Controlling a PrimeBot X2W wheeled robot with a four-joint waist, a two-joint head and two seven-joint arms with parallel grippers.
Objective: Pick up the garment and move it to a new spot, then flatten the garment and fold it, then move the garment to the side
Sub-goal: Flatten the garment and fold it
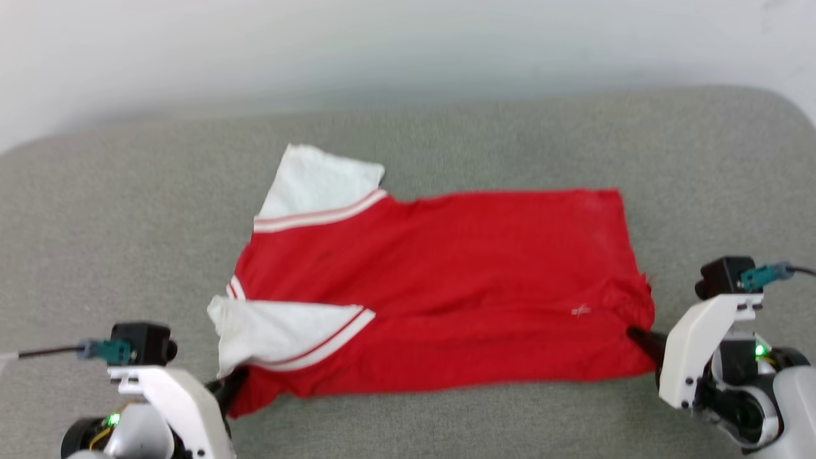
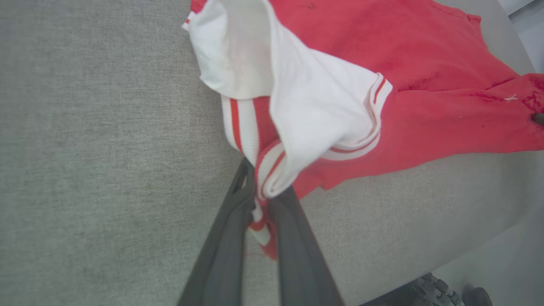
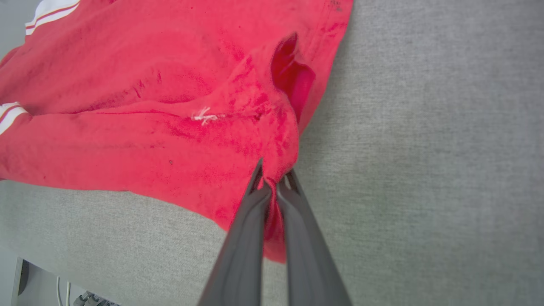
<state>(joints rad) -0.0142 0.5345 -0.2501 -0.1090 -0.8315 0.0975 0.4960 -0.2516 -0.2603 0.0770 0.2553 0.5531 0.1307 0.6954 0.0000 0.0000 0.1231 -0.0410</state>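
Grey soft table top [image 1: 510, 146] fills most of the frame, with a pale wall [image 1: 382, 44] along the top. At the lower left, the left gripper [image 2: 265, 187] is squeezed tight on the red-and-white stripy edge of a white sleeve [image 2: 323, 106]. At the lower right, the right gripper [image 3: 275, 170] is pinched shut on the red bottom corner.

Between them lies the red jersey T-shirt with white short sleeves [image 1: 446, 268], spread across the middle of the table top, a bit bunched on its near side. I think the job now is to pull it flat. Both arms should lift together, at the same height, and tug gently apart.

The wrist views show how much cloth each pinch has. The right one also shows a puffed-up hem opening [image 3: 291, 72]. The head view shows the whole shirt and its far sleeve [image 1: 319, 185] at the upper left.
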